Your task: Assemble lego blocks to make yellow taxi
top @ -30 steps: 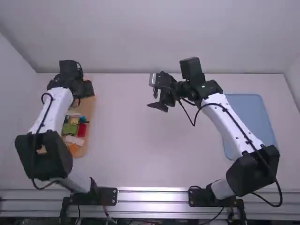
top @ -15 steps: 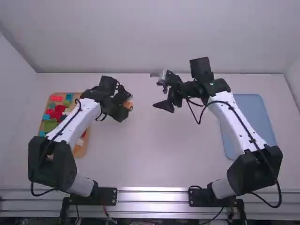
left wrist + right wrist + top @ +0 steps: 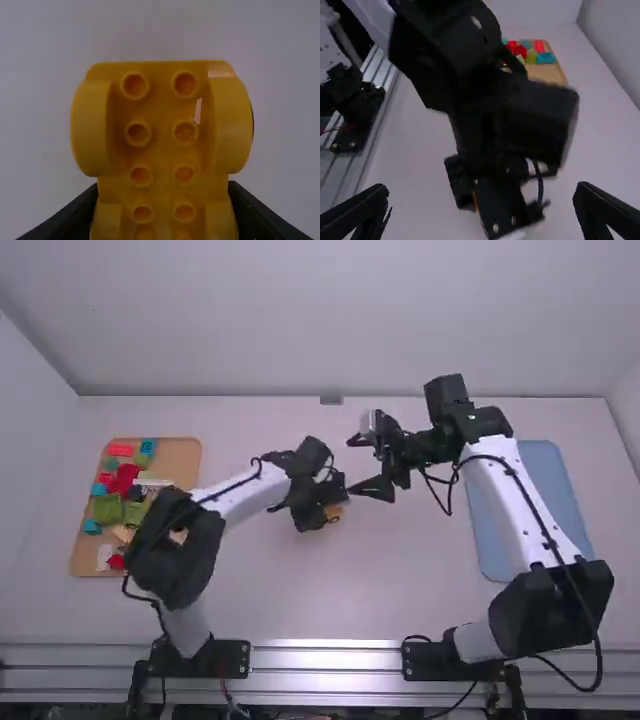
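Observation:
Near the table's middle in the high view is my left gripper (image 3: 322, 507), with the yellow block piece (image 3: 334, 511) partly hidden at its fingers. The left wrist view has this yellow piece (image 3: 160, 125), with hollow studs and rounded sides, held between both fingers of my left gripper (image 3: 163, 200). My right gripper (image 3: 367, 465) hangs just right of the left one in the high view, apart from it. In the right wrist view, the fingers of my right gripper (image 3: 481, 205) stand wide apart and grasp nothing; the left arm is between and beyond them.
A tan tray (image 3: 182, 452) of red, green, blue and other blocks lies at the table's left. A blue tray (image 3: 540, 475) lies at the right, partly under the right arm. The right wrist view also has the tan tray (image 3: 550, 74) far off.
My left gripper has moved right from over the tan tray to the table's middle with the yellow piece, uncovering the tray. The right gripper has shifted slightly right and toward the camera.

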{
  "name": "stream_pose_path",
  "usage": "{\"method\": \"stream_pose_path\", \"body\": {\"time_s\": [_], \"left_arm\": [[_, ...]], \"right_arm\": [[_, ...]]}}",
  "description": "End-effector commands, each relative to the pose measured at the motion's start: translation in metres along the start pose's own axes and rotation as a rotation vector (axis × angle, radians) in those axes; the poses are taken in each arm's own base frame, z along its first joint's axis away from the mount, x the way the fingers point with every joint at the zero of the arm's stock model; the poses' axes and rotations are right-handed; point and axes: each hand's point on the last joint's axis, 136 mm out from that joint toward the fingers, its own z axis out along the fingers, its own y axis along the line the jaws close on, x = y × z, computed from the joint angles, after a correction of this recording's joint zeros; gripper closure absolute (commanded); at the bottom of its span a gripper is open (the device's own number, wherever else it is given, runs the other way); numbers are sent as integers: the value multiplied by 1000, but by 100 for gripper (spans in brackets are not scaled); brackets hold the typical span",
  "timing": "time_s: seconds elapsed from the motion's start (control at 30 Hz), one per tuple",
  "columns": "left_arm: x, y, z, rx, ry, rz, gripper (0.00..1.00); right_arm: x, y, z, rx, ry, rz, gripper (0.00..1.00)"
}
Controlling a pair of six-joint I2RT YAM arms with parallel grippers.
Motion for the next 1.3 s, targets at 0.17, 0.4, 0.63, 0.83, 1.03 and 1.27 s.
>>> {"method": "stream_pose_path", "body": {"time_s": [0.17,0.4,0.63,0.83,1.03,1.27], "left_arm": [[13,-12,27,6,122,160,92],[0,-46,36,166,-29,369,88],[8,-35,49,85,-7,328,76],[5,-32,48,74,-11,295,20],[-9,-3,29,-30,10,122,2],[-17,32,-15,-136,-23,-136,1]], "right_arm": [[-25,20,-20,16,-49,-163,1],[-28,15,-36,43,-108,-127,1],[-29,14,-38,44,-123,-127,1],[-30,15,-36,39,-123,-132,1],[-36,18,-26,18,-123,-163,1],[-43,4,-15,51,-94,-150,1]]}}
